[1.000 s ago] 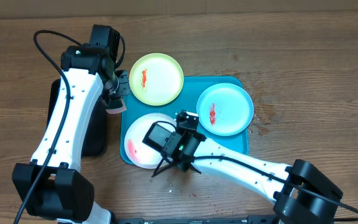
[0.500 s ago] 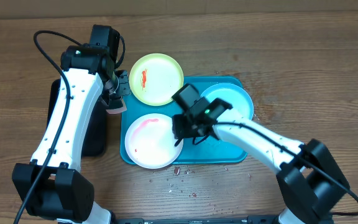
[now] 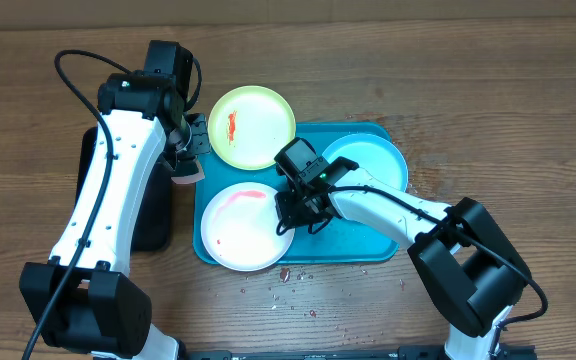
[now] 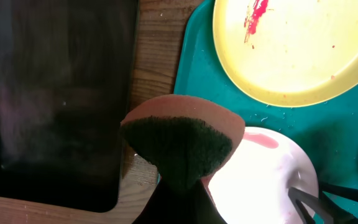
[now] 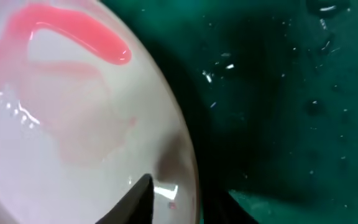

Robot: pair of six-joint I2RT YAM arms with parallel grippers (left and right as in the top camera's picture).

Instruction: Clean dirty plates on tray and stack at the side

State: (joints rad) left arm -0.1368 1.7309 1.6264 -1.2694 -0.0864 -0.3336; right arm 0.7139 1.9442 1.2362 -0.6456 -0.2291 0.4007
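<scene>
The turquoise tray (image 3: 358,240) holds three plates. The yellow-green plate (image 3: 252,126) with a red smear overhangs its far left corner. The pale blue plate (image 3: 373,165) is at the far right, partly under my right arm. The white plate (image 3: 240,228) with a pink smear is at the front left. My right gripper (image 3: 293,210) is open, its fingers straddling the white plate's right rim (image 5: 185,186). My left gripper (image 3: 183,160) is shut on a brown sponge with a dark green pad (image 4: 179,143), held just left of the tray above the white plate (image 4: 260,180).
A black tray (image 3: 153,215) lies left of the turquoise tray, under my left arm, and fills the left of the left wrist view (image 4: 55,93). Red crumbs (image 3: 278,275) lie on the wooden table in front of the tray.
My right gripper has swung from the tray's front edge up to the white plate's right rim. The plate has turned, its smear now at the far side. The left arm has not moved.
</scene>
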